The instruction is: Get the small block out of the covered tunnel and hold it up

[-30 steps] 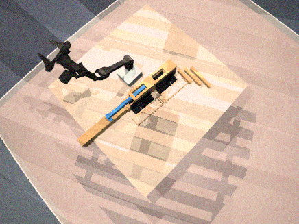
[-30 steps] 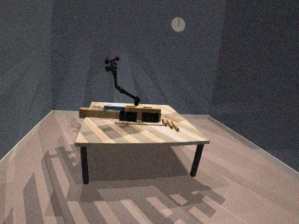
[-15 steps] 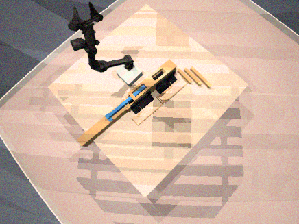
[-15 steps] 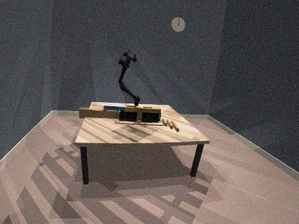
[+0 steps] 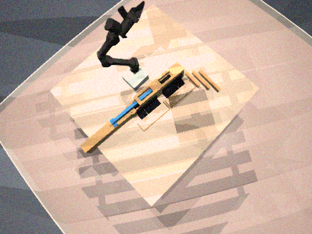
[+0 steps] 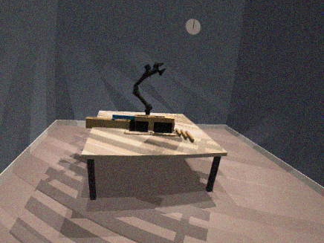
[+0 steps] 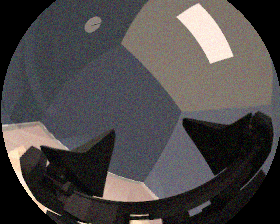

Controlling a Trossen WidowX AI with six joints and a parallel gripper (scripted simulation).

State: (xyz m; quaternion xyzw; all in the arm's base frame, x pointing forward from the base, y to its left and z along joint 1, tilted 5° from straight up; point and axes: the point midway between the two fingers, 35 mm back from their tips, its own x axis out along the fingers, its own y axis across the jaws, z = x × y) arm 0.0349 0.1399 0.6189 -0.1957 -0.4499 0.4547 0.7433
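Small block: not visible, so couldn't confirm from these views that it was in the tunnel. The long tan wooden cage (image 5: 176,69) (image 6: 151,119) sat on the pale wooden bench (image 5: 154,177) (image 6: 122,146), black openings along one side, two slots on top. Blue bar-shaped handle (image 5: 125,114) (image 6: 123,117) showed in the larger slot and ran out over the long tan wooden beam (image 5: 94,140) (image 6: 108,122) at one end; the beam's far end overhung the bench edge. Three loose tan rods (image 5: 200,80) (image 6: 184,134) lay side by side near the cage's other end. Black arm (image 5: 105,55) (image 6: 137,91) stood on a pale base plate (image 5: 137,81) behind the cage. Gripper (image 5: 140,11) (image 6: 163,67) (image 7: 149,127) was up high, well apart from the cage, fingers wide open, nothing between them. Wrist view had just walls, a round clock (image 6: 192,27) (image 7: 93,24), a bright white panel (image 7: 207,32) and some floor past the fingers.
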